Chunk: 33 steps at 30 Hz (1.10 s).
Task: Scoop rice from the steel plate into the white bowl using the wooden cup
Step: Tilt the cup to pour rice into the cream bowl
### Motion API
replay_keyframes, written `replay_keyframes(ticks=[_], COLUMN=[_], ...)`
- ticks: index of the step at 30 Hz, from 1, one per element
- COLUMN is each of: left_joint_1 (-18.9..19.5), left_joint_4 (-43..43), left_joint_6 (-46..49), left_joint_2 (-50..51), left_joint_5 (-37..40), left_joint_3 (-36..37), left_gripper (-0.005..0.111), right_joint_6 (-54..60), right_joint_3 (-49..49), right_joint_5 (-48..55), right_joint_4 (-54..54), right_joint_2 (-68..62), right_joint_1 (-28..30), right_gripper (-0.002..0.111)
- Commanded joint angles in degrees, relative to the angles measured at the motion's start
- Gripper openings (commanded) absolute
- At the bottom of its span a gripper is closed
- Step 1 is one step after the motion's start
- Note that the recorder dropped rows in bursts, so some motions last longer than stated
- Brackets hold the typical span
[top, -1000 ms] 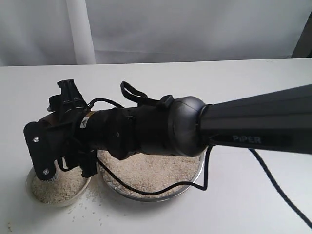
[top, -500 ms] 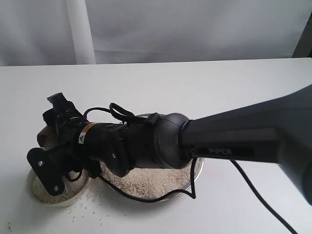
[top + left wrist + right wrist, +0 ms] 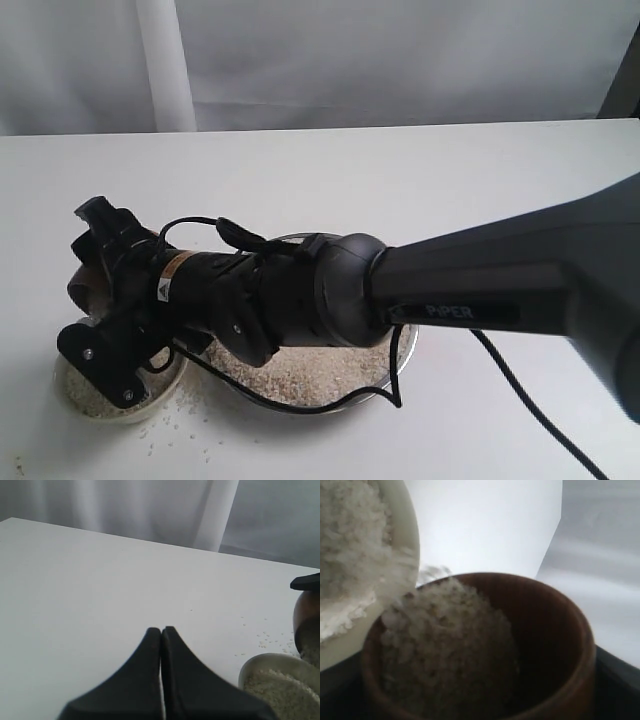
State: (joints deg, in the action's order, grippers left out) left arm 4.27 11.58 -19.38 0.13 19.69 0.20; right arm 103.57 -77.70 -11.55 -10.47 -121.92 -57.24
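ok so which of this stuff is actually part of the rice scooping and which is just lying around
In the job: wooden cup, rice, white bowl, steel plate, right end effector holding the cup.
Just there: left end effector, shut; stray grains on the table; black cable.

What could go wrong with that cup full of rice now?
The wooden cup is heaped with rice right at the rim of the white bowl, so some may tumble outside. Loose grains already dot the table. The bowl looks fairly full, so it might overflow too.
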Motion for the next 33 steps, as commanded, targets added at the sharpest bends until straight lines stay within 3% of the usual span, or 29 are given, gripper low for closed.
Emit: replay_keyframes(ticks=[1, 33], left_joint_1=[-0.3, -0.3], left_joint_4=[-0.3, -0.3], left_joint_6=[-0.1, -0.1], left_joint_2=[-0.1, -0.1], left_joint_5=[-0.4, -0.4], left_joint_3=[-0.2, -0.2], left_gripper=[0.000, 0.000], right_joint_6=[0.7, 3.1], right_joint_3=[-0.4, -0.4], right_joint_5=[-2.2, -2.8], right_joint_4=[2.6, 8.8], right_joint_2=[0.4, 0.4], right_joint_1=[-0.2, 1.4], right_gripper=[0.000, 0.000])
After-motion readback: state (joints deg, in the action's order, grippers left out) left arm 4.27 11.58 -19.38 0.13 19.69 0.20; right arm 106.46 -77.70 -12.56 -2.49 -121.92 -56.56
